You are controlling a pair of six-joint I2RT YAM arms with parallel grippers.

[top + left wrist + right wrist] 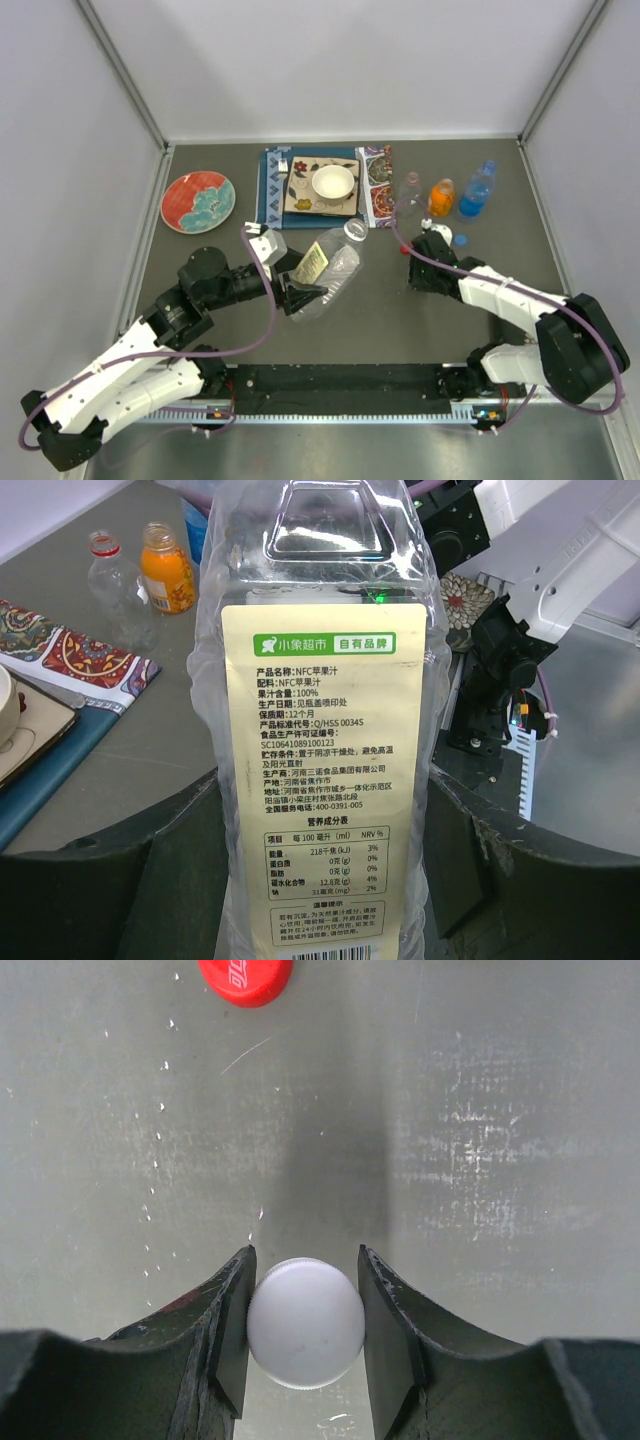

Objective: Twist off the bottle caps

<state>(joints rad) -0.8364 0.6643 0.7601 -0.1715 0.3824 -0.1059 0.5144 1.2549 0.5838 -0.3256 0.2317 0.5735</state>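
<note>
My left gripper [303, 292] is shut on the wide clear bottle [335, 265], held tilted over the table with its open mouth toward the far side. In the left wrist view the labelled bottle [320, 680] fills the space between my fingers [140, 870]. My right gripper [305, 1265] is shut on the white cap [305, 1322], low over the table at centre right [418, 258]. The red cap [245, 978] lies just ahead of it [404, 250]. The blue cap [461, 240] lies on the table. The slim clear bottle [409, 193], orange bottle [441, 197] and blue bottle [478, 190] stand behind.
A white bowl [333, 183] sits on a patterned tile over blue mats [270, 190] at the back centre. A red patterned plate [198, 200] lies at the back left. Enclosure walls close the left, right and far sides.
</note>
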